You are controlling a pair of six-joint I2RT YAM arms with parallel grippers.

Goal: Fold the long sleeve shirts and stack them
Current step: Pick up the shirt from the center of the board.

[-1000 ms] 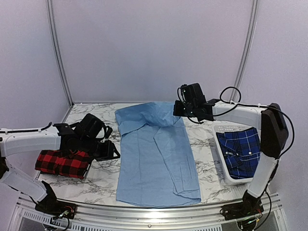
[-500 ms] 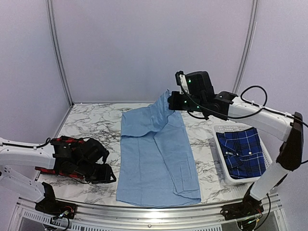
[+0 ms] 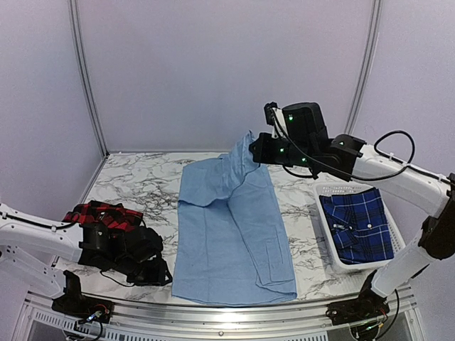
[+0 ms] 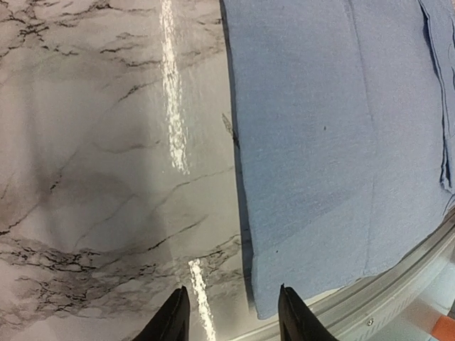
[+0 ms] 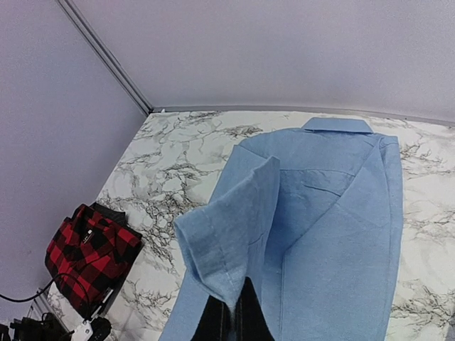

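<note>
- Left edge of the worktop: the red check shirt [image 3: 99, 212] lies folded, partly hidden behind your left arm.
- Near left: your left gripper [image 4: 231, 323] hangs low over the bare marble worktop [image 4: 92, 142]. Its fingers are apart and hold nothing, just beside the blue shirt's near left corner.
- Centre: the blue shirt [image 3: 227, 234] is spread from the far edge to the near edge, collar at the far end.
- Far right of that shirt: your right gripper [image 3: 257, 150] is raised above the worktop. Its fingers are clamped on a fold of blue cloth, apparently the sleeve, which hangs as a loose flap.
- Right edge: the plaid shirt [image 3: 359, 227] sits in the white basket [image 3: 340, 189].
- Watch the pinch: only a narrow bit of cloth is held, so a quick swing could pull it free.
- Nothing pins the shirt's body, so dragging the flap sideways may skew the whole shirt or crease the fold.
- The hem lies at the near edge, and a pull towards you could slide it over the rail.
</note>
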